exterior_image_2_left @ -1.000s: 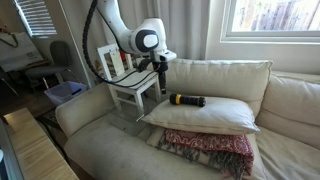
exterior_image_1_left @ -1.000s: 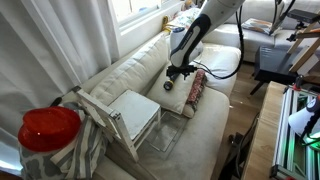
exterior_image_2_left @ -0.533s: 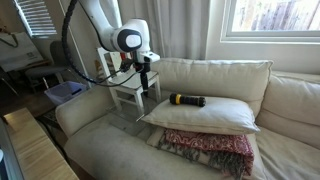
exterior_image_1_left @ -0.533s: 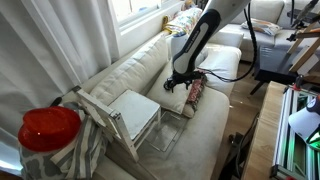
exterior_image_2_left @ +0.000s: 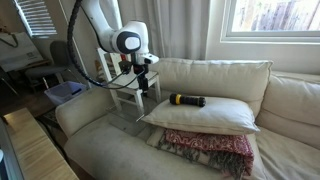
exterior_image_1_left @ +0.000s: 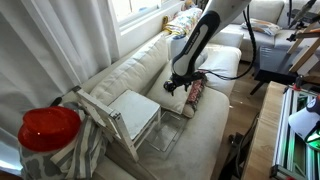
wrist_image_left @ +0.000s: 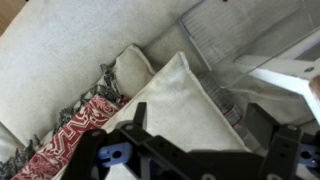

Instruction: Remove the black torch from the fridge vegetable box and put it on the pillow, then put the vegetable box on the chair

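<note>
Black torch (exterior_image_2_left: 186,99): lay on the pillow (exterior_image_2_left: 205,114).
Gripper (exterior_image_2_left: 143,90): empty, jaws spread wide.
Fridge vegetable box (wrist_image_left: 232,30): sat beside the chair (exterior_image_1_left: 135,108).

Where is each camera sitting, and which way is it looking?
Exterior view: high beyond the white wooden chair, looking down along the cream sofa; the robot arm reaches in from the top.
Exterior view: lower, in front of the sofa, facing its backrest and the small black torch; the arm shows upper left.
Wrist view: on the arm, looking down at the plump cream-white pillow; open dark fingers along the bottom.
Shared: both exterior views show chair, sofa, arm.
</note>
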